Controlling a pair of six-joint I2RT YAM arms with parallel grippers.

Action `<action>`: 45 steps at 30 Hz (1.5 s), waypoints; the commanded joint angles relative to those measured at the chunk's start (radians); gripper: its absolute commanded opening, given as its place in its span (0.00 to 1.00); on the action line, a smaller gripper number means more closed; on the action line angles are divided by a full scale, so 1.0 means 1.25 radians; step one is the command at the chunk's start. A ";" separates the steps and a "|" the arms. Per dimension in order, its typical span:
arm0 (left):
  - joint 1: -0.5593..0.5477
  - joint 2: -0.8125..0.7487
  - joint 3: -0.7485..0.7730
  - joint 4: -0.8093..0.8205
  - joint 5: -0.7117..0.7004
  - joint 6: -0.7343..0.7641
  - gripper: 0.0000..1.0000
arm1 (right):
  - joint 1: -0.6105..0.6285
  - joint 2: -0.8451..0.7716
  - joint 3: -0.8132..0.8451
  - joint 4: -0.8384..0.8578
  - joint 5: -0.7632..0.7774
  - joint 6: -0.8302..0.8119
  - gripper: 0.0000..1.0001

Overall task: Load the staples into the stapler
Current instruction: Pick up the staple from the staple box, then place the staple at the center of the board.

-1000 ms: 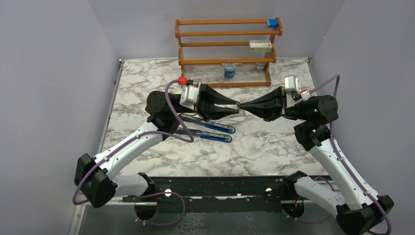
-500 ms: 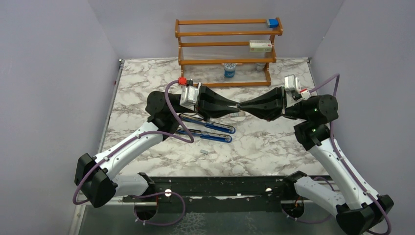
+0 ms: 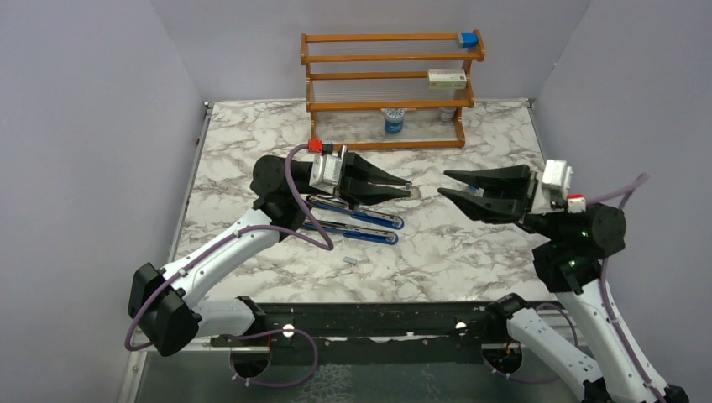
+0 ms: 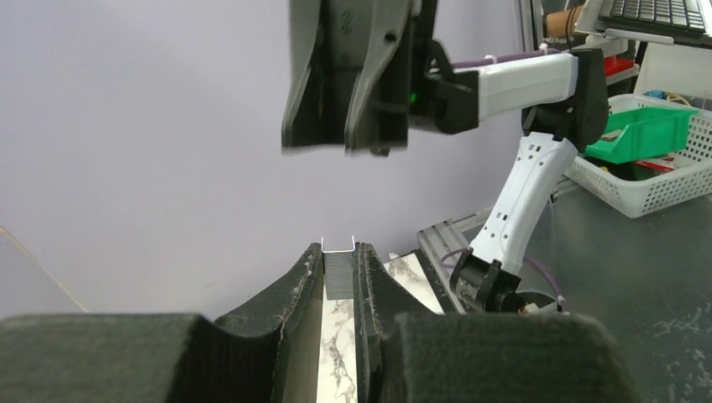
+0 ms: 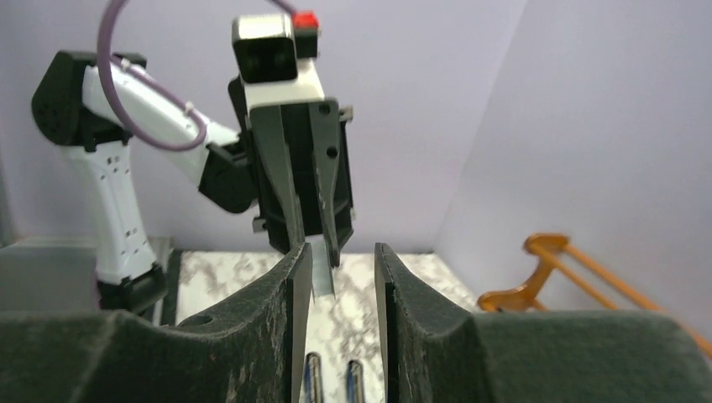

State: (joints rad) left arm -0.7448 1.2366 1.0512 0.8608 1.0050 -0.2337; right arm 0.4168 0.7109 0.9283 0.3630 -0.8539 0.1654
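Note:
The stapler [image 3: 357, 220] lies opened flat on the marble table, its two long blue arms side by side beneath my left gripper; their ends show low in the right wrist view [image 5: 332, 378]. My left gripper [image 3: 408, 187] is shut on a short silver strip of staples [image 4: 338, 270], held at the fingertips above the table. My right gripper [image 3: 445, 184] is open and empty, a short gap to the right of the left fingertips and facing them. In the right wrist view the staples [image 5: 324, 275] hang from the left gripper [image 5: 307, 243] between my open right fingers [image 5: 295, 277].
A wooden rack [image 3: 390, 84] stands at the back with a blue block [image 3: 468, 39], a pale green-and-white box [image 3: 447, 79] and a small blue cylinder [image 3: 394, 120]. A loose small grey strip [image 3: 349, 261] lies on the table in front of the stapler.
My left gripper closed on the staple strip while both tips met. My right gripper then opened, let go of the strip and drew back to the right and slightly nearer.

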 commanded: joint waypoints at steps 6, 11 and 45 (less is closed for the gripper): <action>0.049 -0.001 0.000 -0.162 0.047 0.079 0.00 | -0.003 -0.040 0.000 -0.155 0.386 0.011 0.37; 0.052 0.013 0.062 -0.604 -0.075 0.321 0.00 | -0.003 0.014 0.008 -0.281 0.548 0.054 0.38; -0.065 0.305 0.022 -1.171 -0.568 0.789 0.00 | -0.003 -0.008 -0.108 -0.297 0.641 0.115 0.39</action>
State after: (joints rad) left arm -0.8204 1.6070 1.0546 -0.6003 0.3294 0.7174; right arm 0.4168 0.7101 0.7982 0.0032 -0.0834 0.3061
